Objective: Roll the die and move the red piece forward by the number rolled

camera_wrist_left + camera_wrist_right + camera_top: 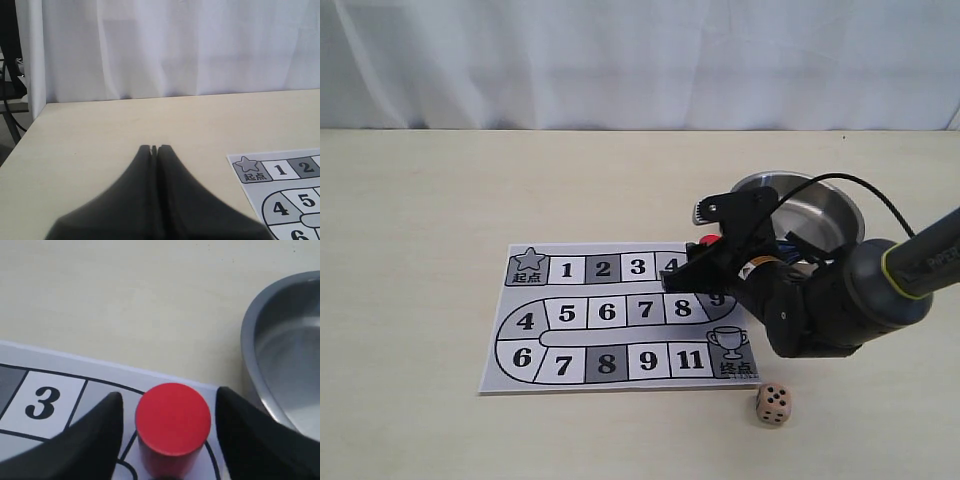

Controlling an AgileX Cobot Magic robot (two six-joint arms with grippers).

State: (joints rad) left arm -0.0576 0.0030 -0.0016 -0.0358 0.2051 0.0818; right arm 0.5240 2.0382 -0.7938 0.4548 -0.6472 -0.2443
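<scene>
Fingers (95, 435) of the right gripper (169, 407) are apart, flanking the red piece (172, 415) with gaps on both sides. The piece stands upright on the board (100, 371) just past square 4. The die (773, 404) rests off-board near the finish corner. The left gripper (155, 150) is closed. Risk: uneven closing tips the piece or drags the board.

Exterior view: the right arm (810, 305) covers the squares at the 3 o'clock end of the board (580, 289), hiding all but a sliver of the red piece (708, 240) and the near rim of the steel bowl (830, 215). The die (773, 403), at the board's 5 o'clock, shows perhaps five pips; too small to confirm.
</scene>
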